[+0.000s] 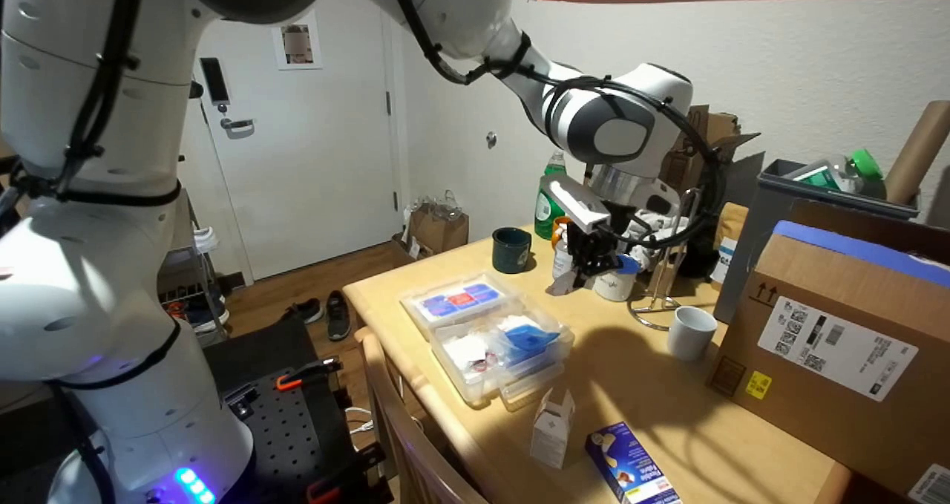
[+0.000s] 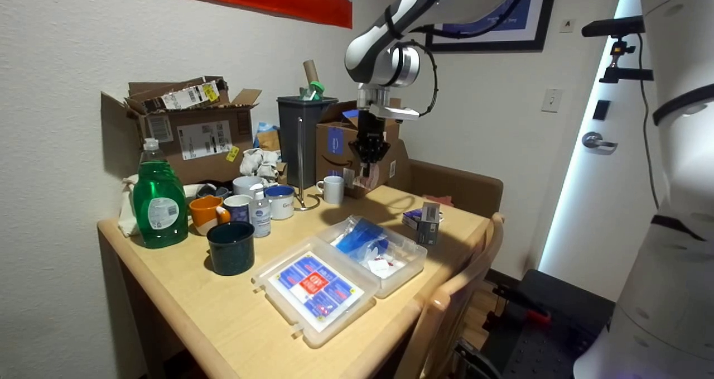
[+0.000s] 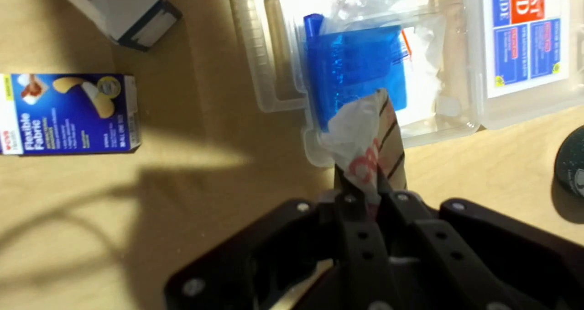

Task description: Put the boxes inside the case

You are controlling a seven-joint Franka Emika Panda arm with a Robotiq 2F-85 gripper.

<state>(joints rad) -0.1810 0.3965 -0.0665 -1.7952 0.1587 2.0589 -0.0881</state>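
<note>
Tally: neither box in. The first-aid case lies spread, its lid half bearing a guide card, its tray half already holding a blue packet and a clear bag. The slim grey-white carton stands upright outside the case, near the tray half, on the side away from the lid half; top flaps up, inside not visible to me. The Flexible Fabric bandage carton lies flat, printed face up, a little farther from the case on that same side, apart from its neighbour.

My gripper: fingers narrow, pinching a thin paper packet with red print, raised clear of the case, just off the tray half. Too creased to read; I'd guess a bandage wrapper. Whether it belongs in the case or is stray, I can't say.

Early going, by my judgement. Left to do: free my fingers of the packet, then bring both cartons across into the tray half, where the fit may be tight with what already lies there. Standing carton first, perhaps, being nearer.
</note>
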